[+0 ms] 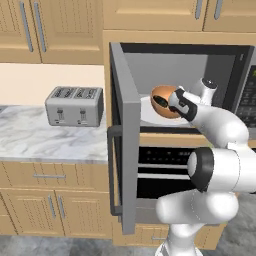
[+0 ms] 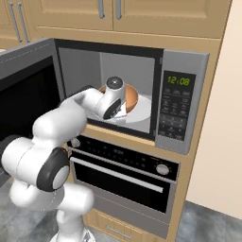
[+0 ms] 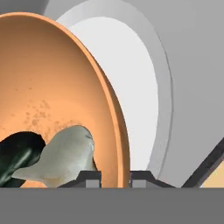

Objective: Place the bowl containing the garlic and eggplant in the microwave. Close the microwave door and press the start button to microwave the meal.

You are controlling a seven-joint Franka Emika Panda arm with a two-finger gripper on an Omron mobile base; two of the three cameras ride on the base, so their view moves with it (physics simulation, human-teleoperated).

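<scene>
Bowl: the orange-tan bowl [image 1: 164,101] sits inside the microwave [image 2: 185,108] cavity, over the white round turntable plate [image 3: 131,87], toward the plate's left side as the right base view shows it
Bowl contents: the pale garlic [image 3: 65,157] lies low in the bowl, touching the near-black eggplant [image 3: 17,153] beside it
Gripper: the gripper [image 3: 115,178] is at the bowl's rim; one finger tip stands inside the wall and the other outside it, so the jaws are clamped on the bowl's rim
Arm: it reaches from the base up and into the cavity through the open front
Microwave door: the microwave door [image 1: 125,135] is swung wide open to the left, its bar handle at the outer edge
Keypad: the dark strip on the microwave's right edge shows a green clock readout
Oven: the black oven [image 2: 127,175] sits just below the microwave
Toaster: a grey toaster [image 1: 75,106] stands on the marble counter [image 1: 45,142], near its back edge, just left of the door
</scene>
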